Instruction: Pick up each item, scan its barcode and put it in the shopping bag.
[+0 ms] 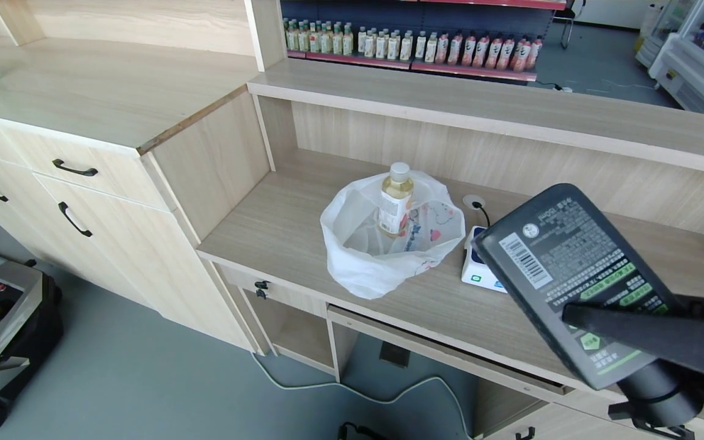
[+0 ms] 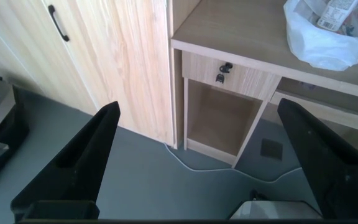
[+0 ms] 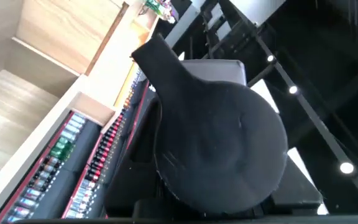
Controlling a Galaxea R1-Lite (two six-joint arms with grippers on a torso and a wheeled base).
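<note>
Lower right of frame, nearest: right gripper (image 1: 578, 318) clamped on a flat black rectangular packet (image 1: 566, 269). The packet's barcode label faces up and it tilts toward frame centre, above the counter's front edge. Left gripper (image 2: 197, 106): fingers spread wide, nothing between, over grey floor. Mid-frame on the light wooden counter (image 1: 278, 232): small white scanner box (image 1: 477, 272), just beside the white plastic shopping bag (image 1: 376, 269). A bottle of yellow liquid (image 1: 395, 201) stands upright inside the bag.

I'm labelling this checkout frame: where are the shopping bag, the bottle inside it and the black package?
shopping bag (image 1: 358, 272), head view, on its white front wall.
bottle (image 1: 393, 214), head view, on its label.
black package (image 1: 572, 275), head view, on its printed face.
</note>
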